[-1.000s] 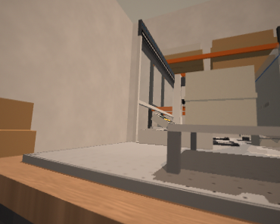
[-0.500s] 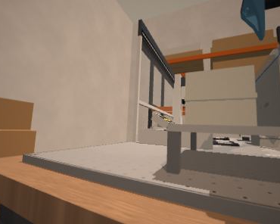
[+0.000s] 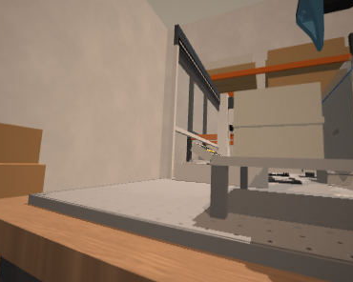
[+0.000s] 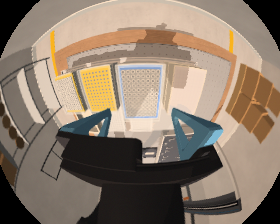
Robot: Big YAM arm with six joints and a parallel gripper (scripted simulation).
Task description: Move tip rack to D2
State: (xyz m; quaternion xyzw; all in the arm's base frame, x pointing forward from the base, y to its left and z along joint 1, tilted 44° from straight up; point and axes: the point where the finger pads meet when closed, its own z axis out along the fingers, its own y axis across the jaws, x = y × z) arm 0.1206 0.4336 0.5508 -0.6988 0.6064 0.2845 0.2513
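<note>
Three tip racks below a wide-open, empty pincer [image 4: 141, 125].
One blue-framed rack [image 4: 141, 91], one yellow rack [image 4: 98, 87], one pale rack [image 4: 68, 94] side by side.

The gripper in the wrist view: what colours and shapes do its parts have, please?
The gripper has two teal-blue fingers, each a wedge that narrows to a point. They sit on a wide, matte black body with rounded edges. No cables, labels or markings can be made out. In the exterior view one teal finger appears under a black part.
</note>
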